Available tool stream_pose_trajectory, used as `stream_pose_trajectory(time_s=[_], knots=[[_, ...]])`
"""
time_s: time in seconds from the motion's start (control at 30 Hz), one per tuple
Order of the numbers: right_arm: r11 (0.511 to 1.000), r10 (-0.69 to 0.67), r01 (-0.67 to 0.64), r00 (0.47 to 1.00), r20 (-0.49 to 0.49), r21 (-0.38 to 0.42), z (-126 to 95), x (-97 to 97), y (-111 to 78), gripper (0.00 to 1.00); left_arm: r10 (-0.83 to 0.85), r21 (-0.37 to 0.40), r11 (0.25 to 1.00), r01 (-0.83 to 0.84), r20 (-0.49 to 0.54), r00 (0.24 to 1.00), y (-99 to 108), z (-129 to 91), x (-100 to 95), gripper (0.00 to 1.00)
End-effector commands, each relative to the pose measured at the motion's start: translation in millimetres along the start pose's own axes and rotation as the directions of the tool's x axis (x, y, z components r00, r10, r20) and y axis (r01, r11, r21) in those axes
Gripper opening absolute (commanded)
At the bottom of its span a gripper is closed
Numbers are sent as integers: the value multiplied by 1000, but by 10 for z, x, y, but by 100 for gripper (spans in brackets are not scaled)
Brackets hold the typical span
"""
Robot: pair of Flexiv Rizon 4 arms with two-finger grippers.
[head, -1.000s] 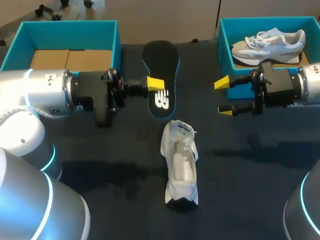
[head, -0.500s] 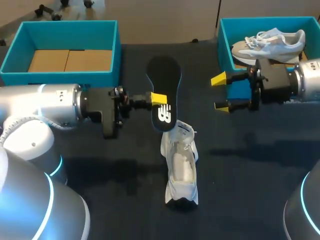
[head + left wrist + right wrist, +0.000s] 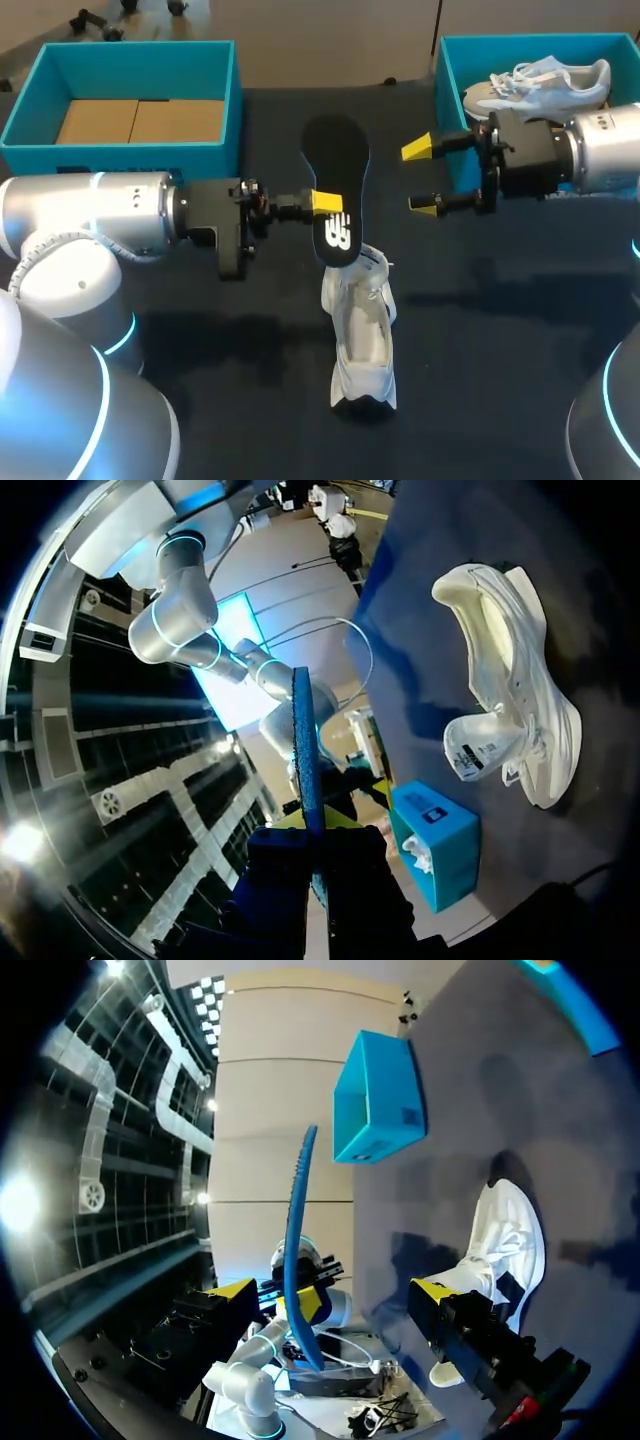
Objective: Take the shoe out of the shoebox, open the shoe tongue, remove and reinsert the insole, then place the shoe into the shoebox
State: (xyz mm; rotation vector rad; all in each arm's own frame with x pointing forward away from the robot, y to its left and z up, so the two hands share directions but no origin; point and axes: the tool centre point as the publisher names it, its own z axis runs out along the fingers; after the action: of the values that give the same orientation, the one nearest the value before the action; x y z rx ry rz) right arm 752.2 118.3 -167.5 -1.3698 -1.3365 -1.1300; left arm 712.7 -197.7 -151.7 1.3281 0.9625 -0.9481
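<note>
Lengthwise, insole (image 3: 337, 180) points away from robot, clamped in left hand (image 3: 325, 201), near end above shoe (image 3: 361, 335), right hand (image 3: 421, 177) fingers apart

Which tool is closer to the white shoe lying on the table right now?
Left. The left tool, shut on the insole, sits just beyond the tongue end of the white shoe. The right tool is open, farther off beside the right shoebox.
</note>
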Motion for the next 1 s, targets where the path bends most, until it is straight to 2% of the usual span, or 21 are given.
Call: stream_pose_trajectory(time_s=[0.03, 0.57, 0.87, 1.0], knots=[[1000, -2, 2, 1000, -6, 4, 73, -6, 48, 100, -2, -5, 1000, 2, -2, 1000, 2, 65, 51, 0], [1000, 8, -8, 1000, 4, -7, 110, 16, 55, 100, -31, -10, 999, 31, -9, 999, -8, 93, 114, 0], [999, 38, -38, 999, 9, 23, 360, 88, 161, 100, -31, -10, 999, 31, -9, 999, -8, 93, 114, 0], [999, 44, -45, 999, 31, 19, 385, 127, 167, 100, -31, -10, 999, 31, -9, 999, -8, 93, 114, 0]])
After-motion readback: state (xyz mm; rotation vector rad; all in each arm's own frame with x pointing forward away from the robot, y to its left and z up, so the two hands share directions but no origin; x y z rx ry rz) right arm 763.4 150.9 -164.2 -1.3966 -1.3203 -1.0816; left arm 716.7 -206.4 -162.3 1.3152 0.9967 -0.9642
